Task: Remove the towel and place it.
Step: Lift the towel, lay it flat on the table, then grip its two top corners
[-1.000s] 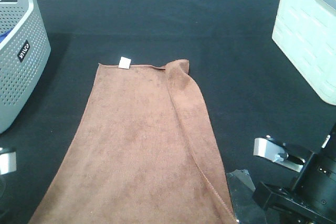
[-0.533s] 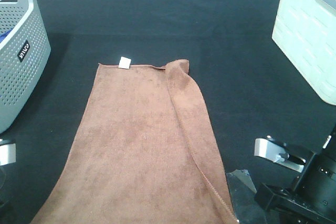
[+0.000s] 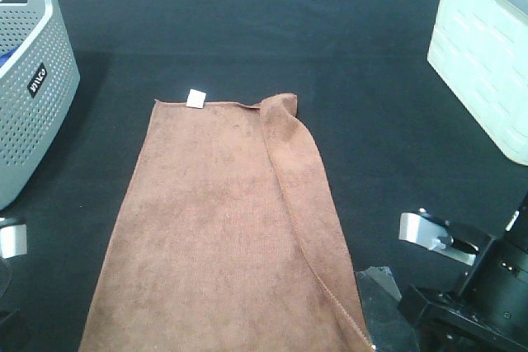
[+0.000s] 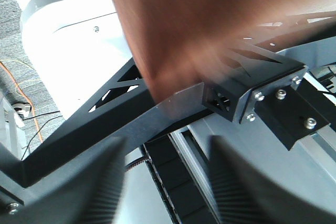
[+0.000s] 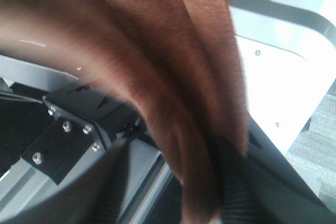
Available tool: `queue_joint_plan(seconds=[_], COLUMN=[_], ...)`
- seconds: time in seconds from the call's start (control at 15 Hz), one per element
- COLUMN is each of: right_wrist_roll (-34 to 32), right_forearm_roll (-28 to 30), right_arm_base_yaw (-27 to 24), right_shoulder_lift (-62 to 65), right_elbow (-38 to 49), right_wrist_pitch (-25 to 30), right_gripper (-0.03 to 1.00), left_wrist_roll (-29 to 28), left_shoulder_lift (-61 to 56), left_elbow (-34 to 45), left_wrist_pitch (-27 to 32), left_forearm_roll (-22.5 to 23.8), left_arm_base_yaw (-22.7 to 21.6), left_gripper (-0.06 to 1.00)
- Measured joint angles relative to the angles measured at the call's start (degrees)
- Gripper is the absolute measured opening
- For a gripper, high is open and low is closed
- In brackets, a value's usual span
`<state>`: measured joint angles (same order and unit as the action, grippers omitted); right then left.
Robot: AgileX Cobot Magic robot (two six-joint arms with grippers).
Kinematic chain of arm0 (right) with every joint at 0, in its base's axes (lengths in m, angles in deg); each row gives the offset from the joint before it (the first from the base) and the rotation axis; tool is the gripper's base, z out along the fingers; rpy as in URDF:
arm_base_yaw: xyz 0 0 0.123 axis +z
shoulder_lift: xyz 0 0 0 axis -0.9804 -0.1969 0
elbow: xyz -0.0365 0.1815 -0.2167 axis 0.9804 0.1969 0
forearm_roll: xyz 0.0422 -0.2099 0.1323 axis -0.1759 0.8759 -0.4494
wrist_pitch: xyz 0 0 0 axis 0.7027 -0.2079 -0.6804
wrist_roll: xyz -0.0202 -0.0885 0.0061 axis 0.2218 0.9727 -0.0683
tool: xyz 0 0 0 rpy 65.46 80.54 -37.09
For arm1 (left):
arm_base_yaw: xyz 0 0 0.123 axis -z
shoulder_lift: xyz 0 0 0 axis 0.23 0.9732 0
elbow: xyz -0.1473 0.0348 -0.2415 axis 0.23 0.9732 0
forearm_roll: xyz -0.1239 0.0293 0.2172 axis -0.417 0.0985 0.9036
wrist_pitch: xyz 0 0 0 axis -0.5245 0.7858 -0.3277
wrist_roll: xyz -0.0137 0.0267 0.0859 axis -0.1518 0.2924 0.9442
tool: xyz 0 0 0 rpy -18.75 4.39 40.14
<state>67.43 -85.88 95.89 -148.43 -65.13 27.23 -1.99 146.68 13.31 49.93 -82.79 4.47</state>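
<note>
Left gripper (image 4: 165,148) stands with its jaws apart and nothing between them, brown cloth hanging just beyond the tips. The right gripper (image 5: 173,150) is parted too, a fold of the towel (image 3: 223,228) loose in its gap rather than pinched. The towel lies flat on the black worktop (image 3: 247,30), running from the middle to 6 o'clock and over the near edge. Its white tag (image 3: 196,98) sits at the 12 o'clock hem, and the 3 o'clock long side is folded over. It looks light, limp and grippy, neither slippery nor fragile. It will likely sag and drag, so the stitched near corners, one per gripper, seem the best hold.
</note>
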Motion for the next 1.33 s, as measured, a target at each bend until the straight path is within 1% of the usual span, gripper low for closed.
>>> queue_joint_plan(seconds=[0.07,0.13,0.2,0.33,0.4,0.53,0.6,0.67,0.73,0.8,0.87,0.93,1.0,1.07,1.2,1.27,1.33], right_wrist_roll=[0.0,0.0,0.0,0.0,0.0,0.0,-1.09,-3.38,-6.88,-10.08,-11.29,-11.86,-11.86,-11.86,-9.97,-9.51,-9.34], right_forearm_roll=[-0.06,-0.06,-0.06,-0.11,0.06,2.06,4.76,8.48,13.98,19.19,22.17,23.03,22.69,21.72,20.0,19.94,19.88], right_arm_base_yaw=[0.0,0.0,0.0,0.0,0.0,0.0,0.0,-0.17,-0.29,-0.4,-0.52,-1.2,-2.98,-6.13,-13.12,-14.78,-15.41], right_shoulder_lift=[0.0,0.0,-0.06,-0.06,-0.06,0.92,2.01,2.81,3.21,3.27,3.27,3.27,3.27,3.21,3.04,3.04,3.15], right_elbow=[0.0,0.0,0.0,-0.34,-1.66,-6.36,-9.17,-12.49,-15.53,-18.74,-21.43,-23.95,-26.53,-28.76,-33.35,-34.95,-35.98], right_wrist_pitch=[-0.4,-0.4,-0.4,-0.11,0.86,1.38,1.43,1.49,1.55,1.55,1.55,1.89,1.95,2.06,1.38,0.52,-1.03], right_gripper=[0.61,0.67,0.69,0.7,0.71,0.7,0.7,0.7,0.7,0.7,0.7,0.7,0.7,0.69,0.69,0.68,0.68], left_wrist_roll=[-0.23,-0.4,-0.57,-0.57,-0.57,-0.34,-0.34,-0.34,-0.46,-1.2,-2.12,-3.04,-4.01,-4.47,-4.35,-3.9,-3.84], left_shoulder_lift=[0.0,0.0,0.0,0.0,0.06,0.11,0.17,0.23,0.4,0.97,2.58,4.81,7.91,10.83,15.64,16.9,17.36], left_elbow=[0.0,0.0,0.0,-0.34,-1.38,-6.25,-9.4,-13.24,-16.62,-19.82,-23.15,-26.24,-29.68,-33.86,-41.14,-43.6,-44.98], left_wrist_pitch=[0.0,0.0,0.0,0.11,0.23,0.34,0.4,0.46,0.46,0.46,0.17,-0.23,-0.57,-0.86,-2.29,-4.18,-5.84], left_forearm_roll=[-0.06,-0.06,-0.11,-0.11,-0.11,0.57,1.72,4.35,7.79,12.26,16.62,20.45,23.55,24.87,25.27,25.95,26.13], left_arm_base_yaw=[0.0,0.0,0.0,0.0,0.0,0.0,0.0,0.0,0.0,0.0,0.0,0.0,-0.06,-0.06,-0.06,-0.06,-0.06], left_gripper=[0.62,0.65,0.67,0.68,0.68,0.68,0.68,0.68,0.68,0.68,0.68,0.68,0.68,0.68,0.68,0.68,0.68])
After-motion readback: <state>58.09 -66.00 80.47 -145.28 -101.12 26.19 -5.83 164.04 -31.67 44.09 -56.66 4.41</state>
